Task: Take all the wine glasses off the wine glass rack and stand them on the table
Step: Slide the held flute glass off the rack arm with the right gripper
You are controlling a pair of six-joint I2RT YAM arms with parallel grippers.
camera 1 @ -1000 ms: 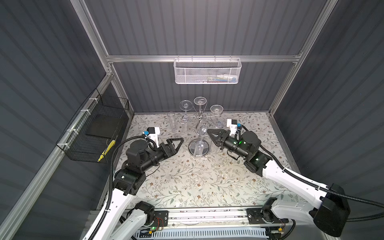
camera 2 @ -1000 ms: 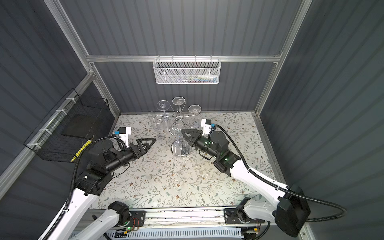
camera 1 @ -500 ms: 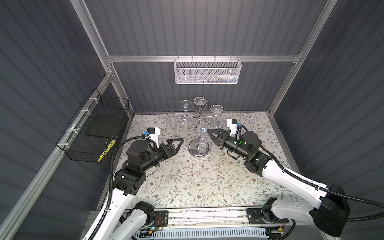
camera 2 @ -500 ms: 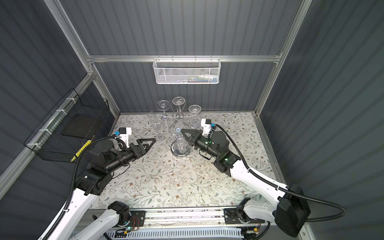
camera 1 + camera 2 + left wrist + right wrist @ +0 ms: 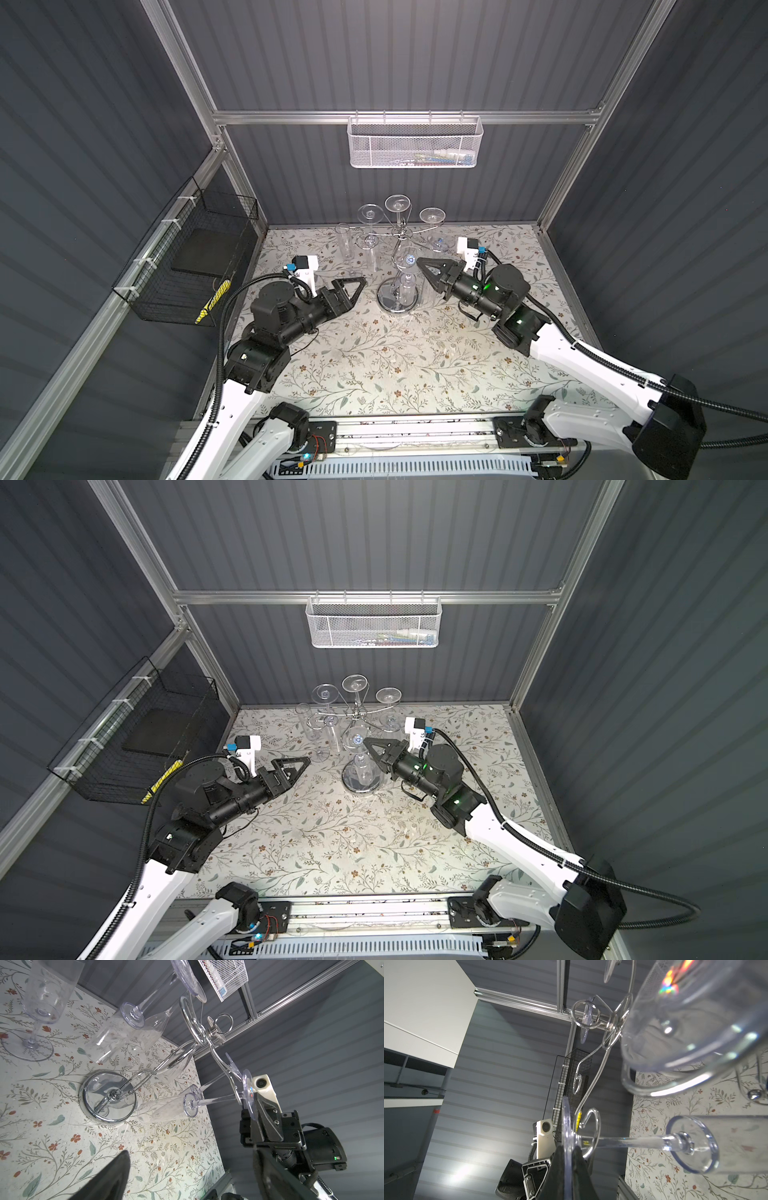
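Observation:
The chrome wine glass rack (image 5: 397, 300) (image 5: 360, 785) stands at the middle back of the floral table, and its round mirrored base (image 5: 108, 1097) shows in the left wrist view. A clear wine glass (image 5: 409, 261) (image 5: 357, 740) hangs upside down on its front arm. My right gripper (image 5: 419, 262) (image 5: 366, 742) (image 5: 568, 1159) is shut on the rim of that glass's foot disc (image 5: 566, 1122). The stem (image 5: 629, 1139) still lies in the arm's spiral hook. My left gripper (image 5: 355, 286) (image 5: 300, 764) (image 5: 191, 1178) is open and holds nothing, left of the rack base.
More glasses hang on the rack's back arms (image 5: 397, 204). One glass stands upright on the table (image 5: 344, 245) left of the rack. A white mesh basket (image 5: 414, 143) hangs on the back rail and a black wire basket (image 5: 187, 266) on the left wall.
The right gripper's jaws have closed the last bit onto the glass foot. Both arms have barely moved.

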